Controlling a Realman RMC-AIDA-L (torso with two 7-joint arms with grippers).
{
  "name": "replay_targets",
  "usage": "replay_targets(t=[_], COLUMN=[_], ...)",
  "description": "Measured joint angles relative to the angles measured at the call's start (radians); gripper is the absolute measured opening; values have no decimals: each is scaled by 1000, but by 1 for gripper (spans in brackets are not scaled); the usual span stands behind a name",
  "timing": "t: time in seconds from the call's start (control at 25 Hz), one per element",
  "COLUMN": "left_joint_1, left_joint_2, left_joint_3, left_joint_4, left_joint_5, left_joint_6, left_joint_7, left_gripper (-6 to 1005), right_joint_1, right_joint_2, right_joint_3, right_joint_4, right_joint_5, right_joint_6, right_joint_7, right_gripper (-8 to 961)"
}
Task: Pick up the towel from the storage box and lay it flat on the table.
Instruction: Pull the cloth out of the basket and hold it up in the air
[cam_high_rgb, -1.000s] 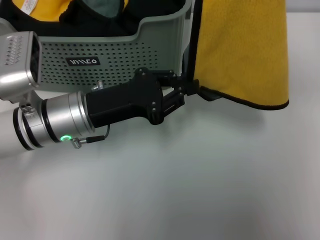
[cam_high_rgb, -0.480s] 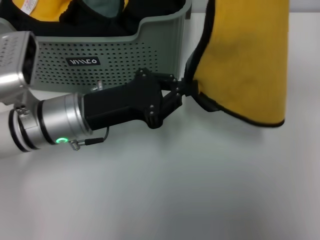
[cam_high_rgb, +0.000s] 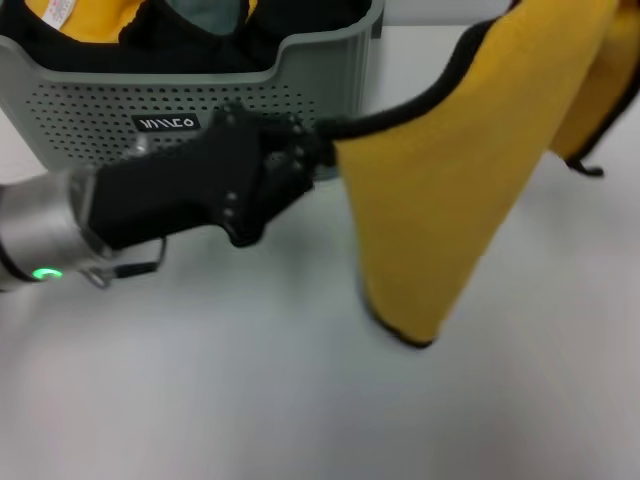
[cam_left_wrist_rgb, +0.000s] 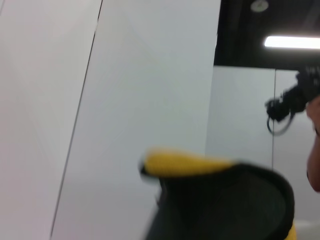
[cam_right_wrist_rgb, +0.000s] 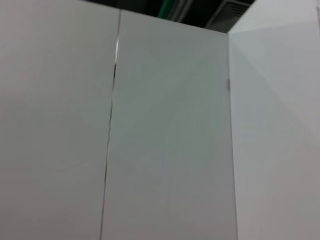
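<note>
The storage box (cam_high_rgb: 200, 90) stands at the far left of the table (cam_high_rgb: 250, 380), and its perforated front wall carries a small black label (cam_high_rgb: 166, 124) with white lettering that is too stylised to read. Inside the box lie dark cloth and another piece of yellow cloth with a white tag (cam_high_rgb: 62, 10) whose print cannot be made out.

In front of the box the left arm reaches across from the left edge, a green light (cam_high_rgb: 44, 273) glowing on its silver wrist. The left gripper (cam_high_rgb: 322, 135) sits just beside the box's front right corner, its fingers pinched together on the black-edged corner of the towel (cam_high_rgb: 450, 190).

From that pinch the towel spreads up and rightward, held off the table outside the box, with its lowest corner hanging close over the tabletop. The right gripper does not show in any view.
</note>
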Motion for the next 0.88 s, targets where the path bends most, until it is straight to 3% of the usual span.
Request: replay_targets(t=[0.36, 0.6, 0.88], left_joint_1=[-2, -46, -47], left_joint_2=[14, 29, 18], left_joint_3=[-9, -13, -37], left_joint_4=[206, 229, 228], left_joint_5=[-85, -116, -108], left_joint_6=[43, 40, 28], left_joint_7=[-131, -134, -105], left_gripper=[13, 13, 14], right_joint_1=[-51, -51, -33], right_joint_2=[20, 36, 23], right_joint_3=[-12, -49, -204], right_joint_4=[182, 228, 231], right_joint_5=[-138, -255, -261], right_joint_6=[-111, -146, -158], right_joint_7=[-41, -76, -92], right_gripper=[14, 14, 14])
